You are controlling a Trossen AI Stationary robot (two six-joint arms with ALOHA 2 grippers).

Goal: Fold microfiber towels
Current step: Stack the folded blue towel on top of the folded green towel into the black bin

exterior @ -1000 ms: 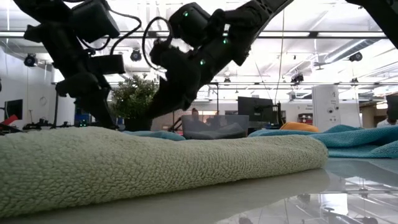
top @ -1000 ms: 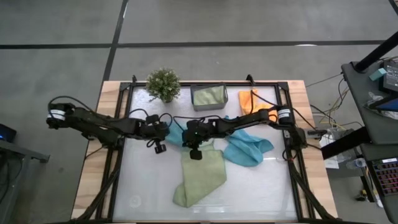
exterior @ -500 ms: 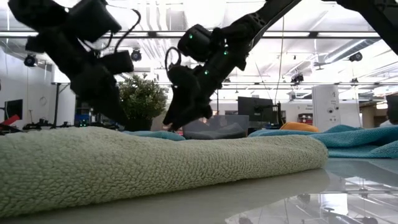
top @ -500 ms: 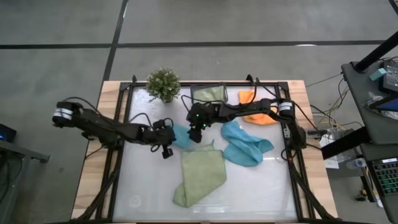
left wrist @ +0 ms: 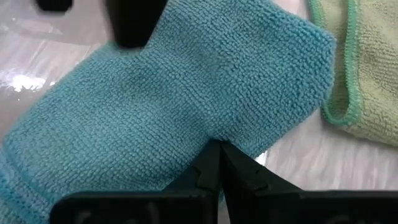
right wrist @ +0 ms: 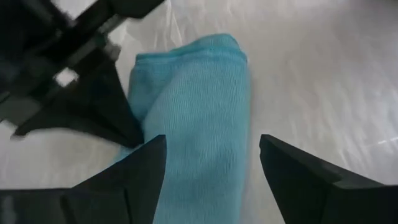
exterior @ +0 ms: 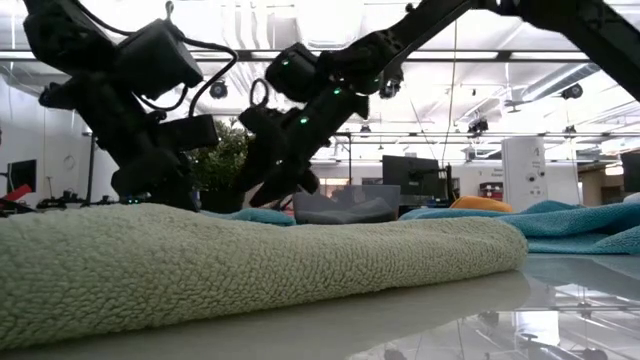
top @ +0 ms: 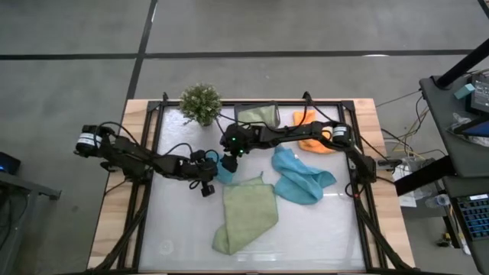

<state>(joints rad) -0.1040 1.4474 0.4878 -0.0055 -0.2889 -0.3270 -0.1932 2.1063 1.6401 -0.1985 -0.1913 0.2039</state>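
Note:
A folded teal-blue towel (top: pixel 225 171) (left wrist: pixel 168 106) (right wrist: pixel 199 118) lies flat on the table left of centre. My left gripper (top: pixel 215 173) (left wrist: pixel 217 155) comes in from the left, shut, with its tips on the towel. My right gripper (top: pixel 228 160) (right wrist: pixel 211 168) hangs open over the same towel, one finger on each side; I cannot tell whether it touches. A light green towel (top: pixel 246 217) (exterior: pixel 250 260), folded over, lies toward the near edge. A second teal-blue towel (top: pixel 302 178) lies rumpled at the right, and an orange towel (top: pixel 312 134) lies behind it. My left gripper sets its shut fingertips (left wrist: pixel 214 149) on the folded teal-blue towel's top face, close to one long edge (left wrist: pixel 249 146). The fingers slant down from the table's left side. The towel lies flat on the table beneath them.
A potted plant (top: pixel 200 103) stands at the far left. A grey bin (top: pixel 257 117) holding a light green cloth stands at the far middle. The black frame rails (top: pixel 157 122) run along the table's sides. Bare table shows at the near left (top: pixel 179 229).
My right gripper has opened and drawn back from the light green towel toward the far edge and a little left, ending over the folded teal-blue towel. My left gripper, still shut, has gone down and to the right onto that towel.

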